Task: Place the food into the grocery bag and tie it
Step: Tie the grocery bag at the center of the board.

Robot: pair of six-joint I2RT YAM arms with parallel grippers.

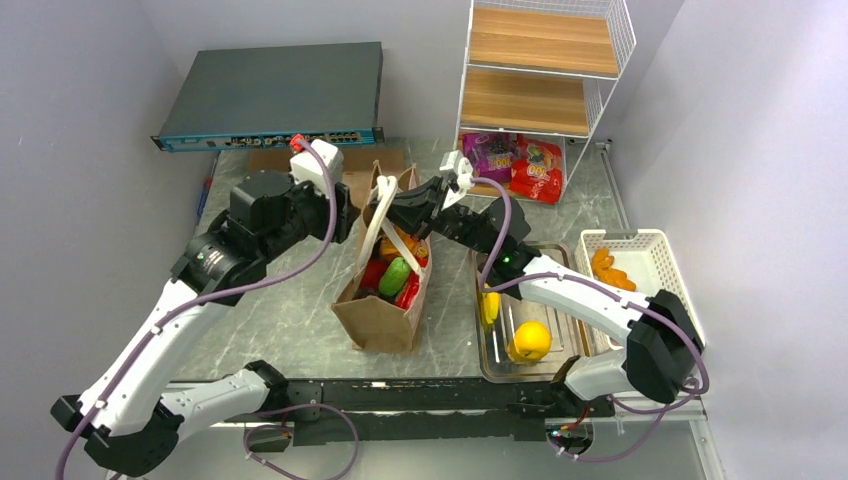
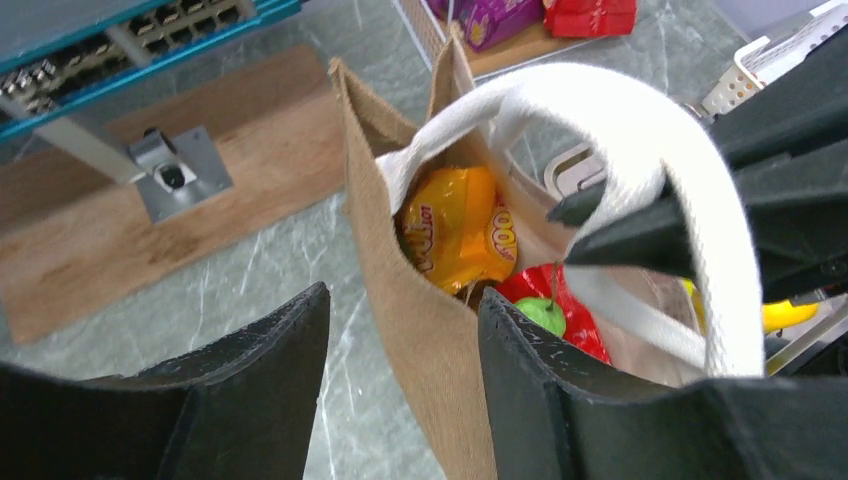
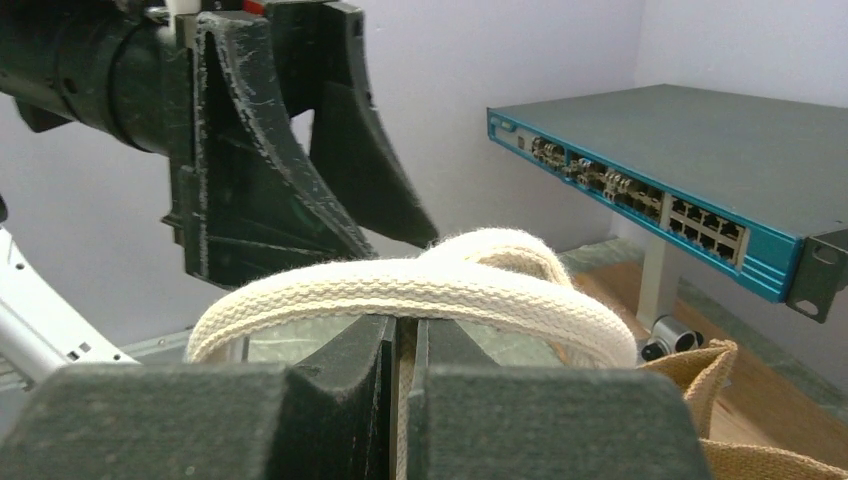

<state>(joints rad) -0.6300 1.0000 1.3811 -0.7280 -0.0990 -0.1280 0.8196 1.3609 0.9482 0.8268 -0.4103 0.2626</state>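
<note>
The grocery bag (image 1: 385, 305) stands open mid-table with food inside: an orange snack packet (image 2: 455, 230), a red packet (image 2: 575, 320) and a green item (image 1: 394, 277). My right gripper (image 1: 392, 208) is shut on a cream handle (image 3: 420, 285) and holds it above the bag's mouth; the strap runs between its jaws in the right wrist view (image 3: 403, 335). My left gripper (image 2: 400, 350) is open and is in the air to the left of the bag's handles. It shows in the top view (image 1: 350, 215) beside the bag.
A network switch (image 1: 270, 95) and a wooden board (image 1: 350, 165) lie at the back left. A wire shelf (image 1: 540, 70) with snack packets (image 1: 520, 165) on its lowest board stands at the back. A clear tray (image 1: 500, 365) with yellow fruit and a white basket (image 1: 660, 250) sit on the right.
</note>
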